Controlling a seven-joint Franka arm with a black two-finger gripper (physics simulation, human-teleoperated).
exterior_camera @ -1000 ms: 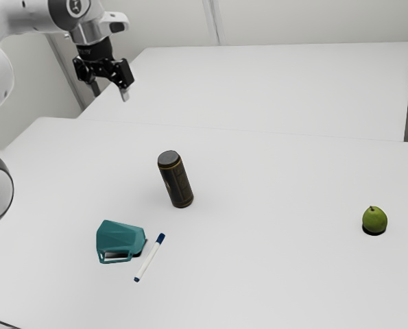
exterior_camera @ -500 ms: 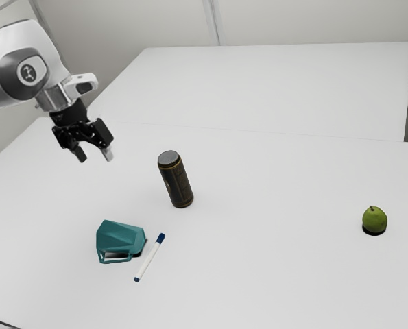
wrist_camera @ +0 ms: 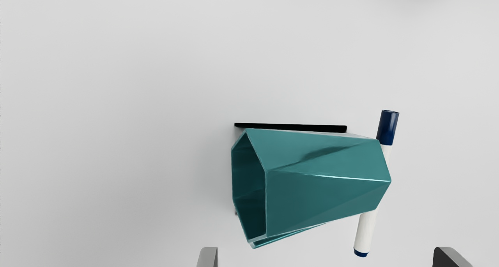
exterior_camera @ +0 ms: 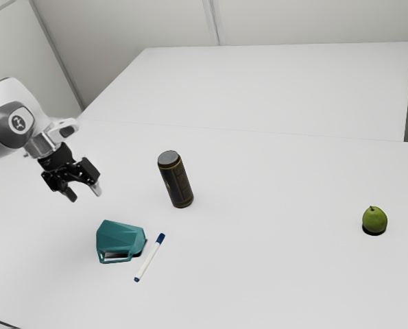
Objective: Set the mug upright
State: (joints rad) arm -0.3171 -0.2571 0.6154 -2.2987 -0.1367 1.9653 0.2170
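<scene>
We have our gripper [exterior_camera: 84,195] wide open, higher than the mug [exterior_camera: 120,238], which lies sideways, its bottom toward the pen [exterior_camera: 150,257].

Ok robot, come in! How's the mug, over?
Black two-finger gripper open, empty. Faceted teal mug on its side. Blue-capped white marker by its base, maybe in the way.

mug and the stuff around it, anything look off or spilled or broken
The mug is what looks odd: it lies on its side, its open end facing away from the marker, when a mug normally stands on its base. A thin black strip runs along its side, perhaps a shadow. I see no spill or breakage.
</scene>
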